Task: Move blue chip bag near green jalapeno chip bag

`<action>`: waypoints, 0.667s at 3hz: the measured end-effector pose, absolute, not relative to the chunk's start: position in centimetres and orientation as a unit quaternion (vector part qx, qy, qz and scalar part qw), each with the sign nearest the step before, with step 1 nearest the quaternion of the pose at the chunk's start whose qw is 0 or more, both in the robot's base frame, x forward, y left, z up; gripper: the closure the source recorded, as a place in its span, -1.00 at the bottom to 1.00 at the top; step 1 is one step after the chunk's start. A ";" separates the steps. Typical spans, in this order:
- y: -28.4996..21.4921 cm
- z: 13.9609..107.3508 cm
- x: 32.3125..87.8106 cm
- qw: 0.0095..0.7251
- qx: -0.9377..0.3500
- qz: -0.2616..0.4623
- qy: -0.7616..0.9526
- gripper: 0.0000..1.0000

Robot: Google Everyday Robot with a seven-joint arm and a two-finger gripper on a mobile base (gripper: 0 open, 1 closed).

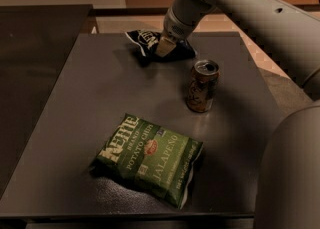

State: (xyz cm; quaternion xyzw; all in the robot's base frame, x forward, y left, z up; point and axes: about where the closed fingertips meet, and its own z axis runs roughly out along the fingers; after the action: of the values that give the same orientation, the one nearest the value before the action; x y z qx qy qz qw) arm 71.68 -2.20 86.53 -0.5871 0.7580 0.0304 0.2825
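The blue chip bag [146,40] lies crumpled at the far edge of the dark table [75,103]. My gripper [164,48] comes down from the upper right and sits right on the bag's middle, hiding part of it. The green jalapeno chip bag [148,158] lies flat near the table's front edge, well apart from the blue bag.
A brown-gold drink can [202,86] stands upright at the right of the table, between the two bags. My arm [250,8] spans the upper right, and the robot body [295,173] fills the lower right. A second dark surface [30,33] lies to the left.
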 end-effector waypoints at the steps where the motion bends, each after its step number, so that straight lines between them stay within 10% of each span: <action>1: -2.3 88.8 70.2 0.299 -0.592 0.044 0.747 0.76; 2: -1.6 92.0 66.9 0.320 -0.611 0.065 0.721 1.00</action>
State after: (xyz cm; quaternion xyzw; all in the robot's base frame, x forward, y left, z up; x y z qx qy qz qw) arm 66.89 -1.65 92.00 -0.6115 0.7209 0.0655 0.3196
